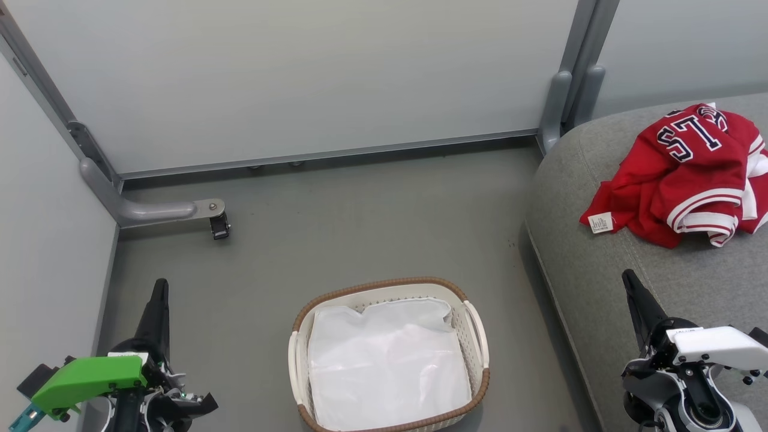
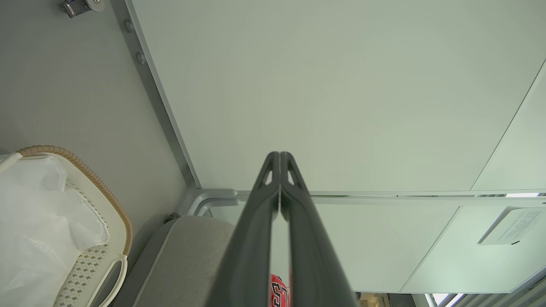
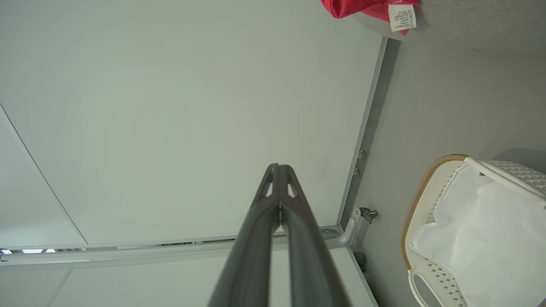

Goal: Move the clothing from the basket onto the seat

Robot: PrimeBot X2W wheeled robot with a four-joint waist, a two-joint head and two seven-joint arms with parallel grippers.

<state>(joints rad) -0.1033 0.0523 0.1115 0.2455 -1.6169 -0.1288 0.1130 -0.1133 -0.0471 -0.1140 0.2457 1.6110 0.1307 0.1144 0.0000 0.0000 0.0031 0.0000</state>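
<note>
**Item 1, clothing** [image 1: 684, 174]: a crumpled red heap with white striped trim and navy-and-white lettering. It is lying wholly on the seat [image 1: 600, 264], toward its far side. Its small white label [image 1: 601, 222] is hanging at the corner nearest the basket. The heap's longer spread is running roughly across the head view.

**Item 2, basket** [image 1: 384, 283]: it is standing on the floor [image 1: 360, 228] between the two arms, just beside the seat's front edge. It is showing a white liner sheet [image 1: 384, 366] inside, with no red cloth visible on top of it.

**Item 3, right claw** [image 1: 630, 282]: it is hovering over the near part of the seat, and the right arm is the nearer one. The clothing is lying ahead of it and a little to the robot's right, near but apart. The fingers are pressing together along their length in the right wrist view. They are gripping nothing and touching nothing.

**Item 4, left claw** [image 1: 159, 294]: it is hanging over the floor on the far side of the basket, well apart from the clothing. Its fingers are likewise meeting at the tips and carrying nothing.

**Note:** judging by how things are lying, the transfer is looking incomplete. Any coming move is probably calling for a fresh grasp, as the red clothing is still lying on the seat.
</note>
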